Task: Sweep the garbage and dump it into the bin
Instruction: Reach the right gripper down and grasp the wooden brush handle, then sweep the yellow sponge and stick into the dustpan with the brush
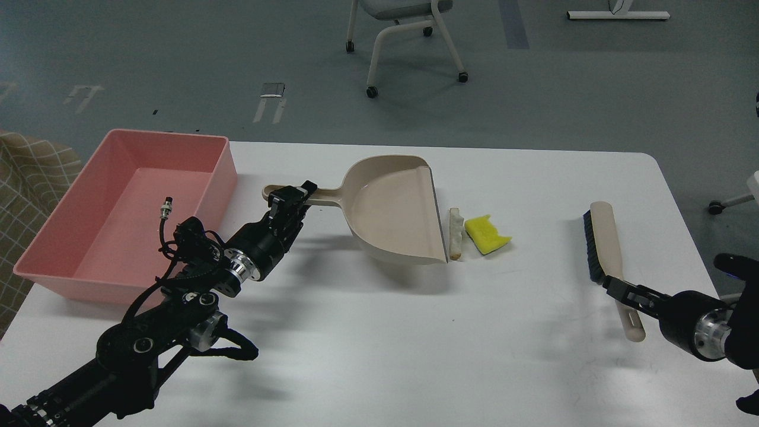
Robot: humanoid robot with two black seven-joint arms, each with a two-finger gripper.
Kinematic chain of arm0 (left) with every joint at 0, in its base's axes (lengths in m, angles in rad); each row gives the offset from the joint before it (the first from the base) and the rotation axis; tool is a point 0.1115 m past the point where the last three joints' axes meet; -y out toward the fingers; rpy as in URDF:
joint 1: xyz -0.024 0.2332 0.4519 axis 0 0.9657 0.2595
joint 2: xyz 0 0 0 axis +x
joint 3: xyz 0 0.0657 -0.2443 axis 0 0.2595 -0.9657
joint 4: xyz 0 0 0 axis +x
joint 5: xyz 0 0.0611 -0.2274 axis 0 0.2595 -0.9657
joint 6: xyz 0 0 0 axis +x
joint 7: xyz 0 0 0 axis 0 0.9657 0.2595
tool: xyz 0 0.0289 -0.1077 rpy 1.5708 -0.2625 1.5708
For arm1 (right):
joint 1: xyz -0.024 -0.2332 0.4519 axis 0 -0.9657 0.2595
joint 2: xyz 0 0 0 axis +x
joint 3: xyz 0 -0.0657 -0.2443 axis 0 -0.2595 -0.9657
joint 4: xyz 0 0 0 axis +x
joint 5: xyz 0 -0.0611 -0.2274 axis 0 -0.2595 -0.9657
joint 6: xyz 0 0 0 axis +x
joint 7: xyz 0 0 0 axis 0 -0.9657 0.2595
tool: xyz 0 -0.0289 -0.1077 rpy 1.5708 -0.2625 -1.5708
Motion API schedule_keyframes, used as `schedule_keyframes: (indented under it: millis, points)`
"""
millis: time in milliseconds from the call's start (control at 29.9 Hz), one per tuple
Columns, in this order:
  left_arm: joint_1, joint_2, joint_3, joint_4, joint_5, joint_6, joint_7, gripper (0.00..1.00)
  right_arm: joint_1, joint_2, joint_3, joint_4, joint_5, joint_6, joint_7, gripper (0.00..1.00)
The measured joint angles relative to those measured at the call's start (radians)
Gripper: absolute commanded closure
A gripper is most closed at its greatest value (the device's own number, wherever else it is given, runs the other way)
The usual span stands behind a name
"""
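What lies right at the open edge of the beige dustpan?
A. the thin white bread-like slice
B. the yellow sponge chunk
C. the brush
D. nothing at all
A: the white slice lies along the dustpan lip, with the yellow sponge chunk just beyond it and the brush farther right.

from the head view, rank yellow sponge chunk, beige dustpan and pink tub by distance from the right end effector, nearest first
From the right end effector:
1. Jagged yellow sponge chunk, table centre, to its left.
2. Beige plastic dustpan, just left of the sponge.
3. Pink rectangular plastic tub, far left edge.
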Motion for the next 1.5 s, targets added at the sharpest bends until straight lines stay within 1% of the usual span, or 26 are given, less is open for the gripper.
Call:
schedule_keyframes:
  millis: [167,200,234,301,367,434,467,735,868,968,1069,1202,1302,1503]
  points:
    - [0.001,0.000,0.000,0.002,0.000,-0.001,0.000,0.90,0.004,0.001,-0.011,-0.002,0.000,0.001,-0.009,0.57]
    - [0.001,0.000,0.000,0.002,0.000,-0.001,0.000,0.90,0.005,0.001,-0.014,-0.003,0.000,0.001,-0.009,0.60]
    - [0.001,0.000,0.000,0.002,0.000,-0.001,0.000,0.90,0.005,0.001,-0.015,-0.004,0.000,0.001,-0.010,0.60]
    - [0.001,0.000,0.000,0.002,0.000,-0.001,0.000,0.90,0.007,0.003,-0.016,-0.004,0.000,0.001,-0.010,0.69]
    - [0.001,0.001,0.000,0.002,0.000,-0.001,0.000,0.90,0.008,0.003,-0.016,-0.004,0.000,0.001,-0.010,0.88]
    - [0.001,0.001,0.000,0.002,0.000,-0.001,0.000,0.90,0.009,0.002,-0.017,-0.004,0.000,0.003,-0.010,0.98]
    - [0.001,0.001,0.000,0.002,0.000,-0.001,-0.001,0.90,0.009,0.000,-0.017,-0.004,0.000,0.004,-0.011,1.00]
    - [0.001,0.001,0.000,0.003,-0.001,-0.001,-0.002,0.90,0.011,-0.008,-0.017,-0.004,0.005,0.009,-0.007,1.00]
    - [0.002,0.000,0.001,0.008,0.000,-0.001,-0.002,0.90,0.043,-0.002,-0.015,-0.006,0.013,0.010,-0.001,1.00]
    - [0.003,-0.002,0.001,0.009,0.000,0.000,-0.002,0.90,0.067,0.018,-0.023,-0.011,0.015,0.021,0.000,1.00]
    - [0.004,0.001,0.011,0.015,0.001,0.001,0.003,0.90,0.075,0.064,-0.034,-0.016,0.015,0.044,0.000,1.00]
    - [0.002,0.002,0.033,0.046,0.001,0.001,0.003,0.90,0.108,0.116,-0.056,-0.030,0.015,0.051,-0.003,1.00]
    - [0.002,-0.004,0.036,0.075,0.001,0.006,0.003,0.90,0.153,0.136,-0.095,-0.039,0.015,0.051,-0.007,1.00]
    - [-0.002,-0.012,0.049,0.084,0.001,0.033,0.008,0.90,0.263,0.153,-0.199,-0.068,0.017,0.051,-0.010,1.00]
